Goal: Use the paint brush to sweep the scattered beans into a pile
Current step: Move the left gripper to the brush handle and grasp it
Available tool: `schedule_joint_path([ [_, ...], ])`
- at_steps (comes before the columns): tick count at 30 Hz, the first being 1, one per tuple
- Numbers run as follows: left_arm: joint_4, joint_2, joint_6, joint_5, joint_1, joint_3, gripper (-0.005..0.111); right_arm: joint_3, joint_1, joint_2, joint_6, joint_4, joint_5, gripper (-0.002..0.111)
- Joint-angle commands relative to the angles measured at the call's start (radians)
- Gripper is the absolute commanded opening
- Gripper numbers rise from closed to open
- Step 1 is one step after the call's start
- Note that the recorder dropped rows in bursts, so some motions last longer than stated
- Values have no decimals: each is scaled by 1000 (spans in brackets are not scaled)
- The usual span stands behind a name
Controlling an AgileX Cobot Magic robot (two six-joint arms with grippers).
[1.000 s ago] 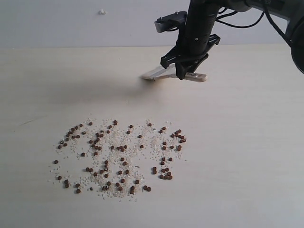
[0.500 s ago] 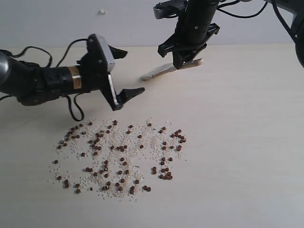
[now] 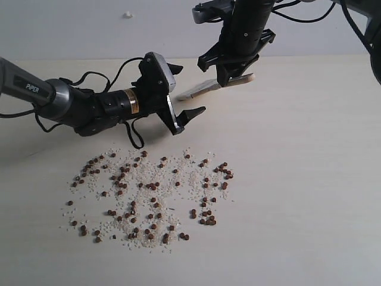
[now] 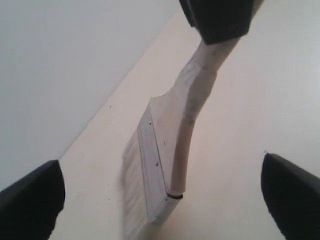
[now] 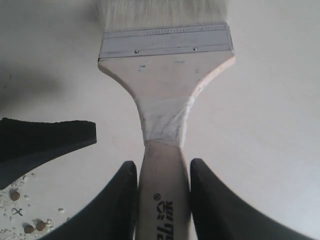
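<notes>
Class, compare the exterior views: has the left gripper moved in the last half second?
Yes. Against the unmoved beans, the left gripper has shifted right, its open jaws now close to the paint brush.

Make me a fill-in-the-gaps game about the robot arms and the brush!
1. The right gripper holds the paint brush by its ___.
2. The left gripper has its jaws ___.
3. The beans lie ___ on the table, not piled.
Missing words: handle; open; scattered.
</notes>
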Motion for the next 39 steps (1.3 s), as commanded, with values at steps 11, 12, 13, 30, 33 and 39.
schedule_joint_path([
  [11,-27,73,26,-5,-7,-108,104,-8,-6,-13,-1,2,-4,0],
  [12,-24,77,28,-3,-9,-114,104,-8,-6,-13,-1,2,-4,0],
  [13,-24,82,30,-3,-12,-120,104,-8,-6,-13,-1,2,-4,0],
  [30,-29,131,27,44,-32,-185,62,-8,-6,-13,-1,2,-4,0],
  [33,-29,131,27,44,-32,-185,39,-8,-6,-13,-1,2,-4,0],
  [39,-29,131,25,46,-32,-185,0,-8,-6,-13,-1,2,-4,0],
])
